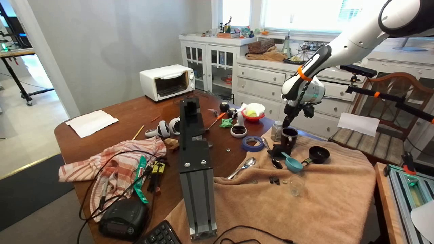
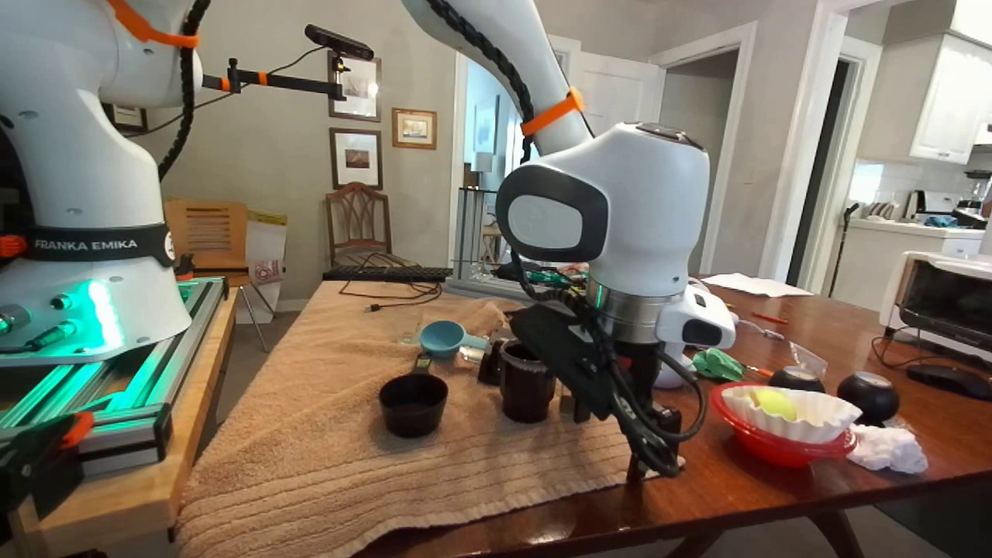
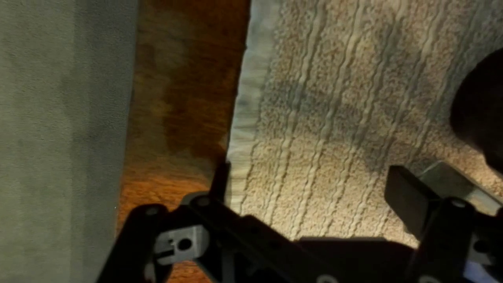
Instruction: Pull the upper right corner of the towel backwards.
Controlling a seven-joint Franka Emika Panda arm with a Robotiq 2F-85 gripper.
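Well left of the mug [image 2: 527, 395], the arm base [image 2: 85, 186], glowing green. Next, spread under the mug and out to its left, the towel [image 2: 310, 480], lying on the table [image 2: 697, 496], ribbed edge crossing in front of the mug. Left of the mug on the towel, a black cup [image 2: 413, 407], upright; farther back, a blue scoop [image 2: 440, 339]. Right of the mug, the gripper [image 2: 608, 439], pointing down, fingers wide apart: in the wrist view, one tip beside the towel's edge, the other nearer the mug, by the jar [image 1: 276, 133]. Whether touching the towel, cannot tell. Farther right of the mug, a red bowl [image 2: 763, 449] with a white liner [image 2: 818, 418] and a yellow thing [image 2: 773, 403]; farther still, a white wad [image 2: 887, 449]; farthest right, the oven [image 2: 949, 302].
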